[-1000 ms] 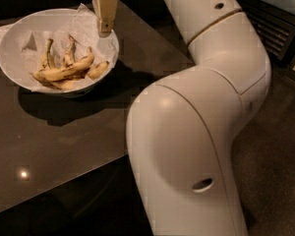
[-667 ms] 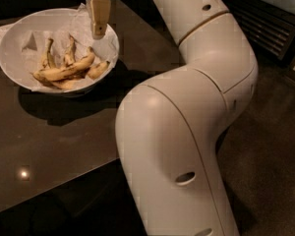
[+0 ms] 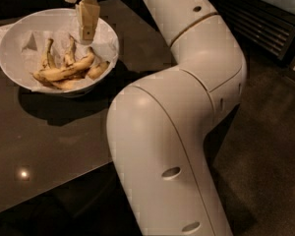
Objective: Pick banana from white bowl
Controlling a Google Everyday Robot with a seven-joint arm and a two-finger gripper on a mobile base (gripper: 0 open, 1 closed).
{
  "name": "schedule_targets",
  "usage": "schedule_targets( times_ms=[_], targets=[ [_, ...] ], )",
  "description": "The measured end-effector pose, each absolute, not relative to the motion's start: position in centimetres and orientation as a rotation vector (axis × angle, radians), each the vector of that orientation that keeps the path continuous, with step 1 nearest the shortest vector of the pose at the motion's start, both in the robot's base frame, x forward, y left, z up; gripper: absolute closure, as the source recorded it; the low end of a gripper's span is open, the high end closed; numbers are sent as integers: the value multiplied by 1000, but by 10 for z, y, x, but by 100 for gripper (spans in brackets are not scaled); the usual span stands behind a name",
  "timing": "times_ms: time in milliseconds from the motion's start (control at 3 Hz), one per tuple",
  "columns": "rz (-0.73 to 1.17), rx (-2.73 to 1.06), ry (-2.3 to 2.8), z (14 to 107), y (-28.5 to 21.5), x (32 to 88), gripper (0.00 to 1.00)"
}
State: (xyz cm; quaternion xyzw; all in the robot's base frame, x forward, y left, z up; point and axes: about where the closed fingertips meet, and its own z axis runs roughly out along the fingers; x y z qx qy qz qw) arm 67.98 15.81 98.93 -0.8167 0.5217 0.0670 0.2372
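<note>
A large white robot arm fills the right side of the view and reaches up and over to a dark, glossy worktop. At the far left of the worktop sits a wide white bowl lined with crumpled white paper.

The banana lies in the bottom of the bowl on the paper. It is yellow with heavy brown speckling and appears to be several curved pieces piled together, though the view is too dim to be certain how many. The longest piece lies across the middle, its right end lifted toward the bowl's right side.

The claw hangs above the right half of the bowl, pointing down at a slant just over that raised end and not touching it. Whether the claw is open or closed cannot be told from this angle.

Judging by the speckling, the fruit is ripe, light and soft, so it would bruise under a hard squeeze. The best hold is probably across the middle of the longest piece, gripped gently. The loose paper could get caught and lift with it.
</note>
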Motion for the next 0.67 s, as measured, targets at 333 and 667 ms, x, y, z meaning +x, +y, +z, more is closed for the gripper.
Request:
schedule_targets(
  times_ms=[333,667],
  targets=[
    [275,-2140,1554,988,170,675,18],
    [354,-2068,1668,982,175,669,15]
  ],
)
